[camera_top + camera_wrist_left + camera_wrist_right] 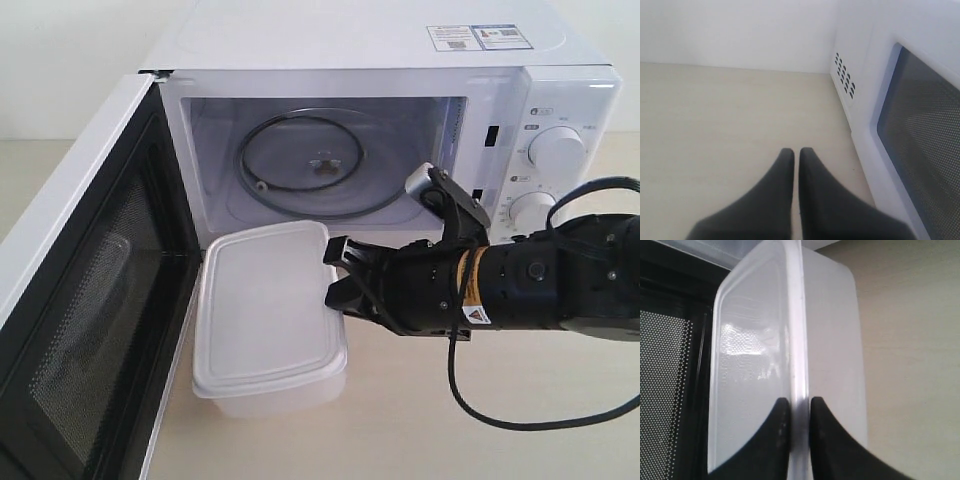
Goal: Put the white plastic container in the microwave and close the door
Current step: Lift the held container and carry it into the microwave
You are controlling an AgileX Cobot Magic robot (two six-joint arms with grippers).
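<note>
The white plastic container (pixel 268 315) sits in front of the microwave (pixel 385 120), just outside the open cavity, its lid on. My right gripper (pixel 336 278) is shut on the rim of the container's right edge; in the right wrist view the two black fingertips (pixel 781 415) pinch the lid rim of the container (pixel 752 365). The door (pixel 85 300) stands swung wide open at the left, its black inner face and mesh window showing. My left gripper (pixel 796 152) is shut on nothing, hovering over bare table beside the door's outer face (pixel 920 130).
Inside the cavity lies the glass turntable (pixel 320 165). Two white dials (pixel 555 150) sit on the right panel. A black cable (pixel 480 400) from the right arm loops over the table at front right. Pale tabletop (pixel 715 115) lies left of the door.
</note>
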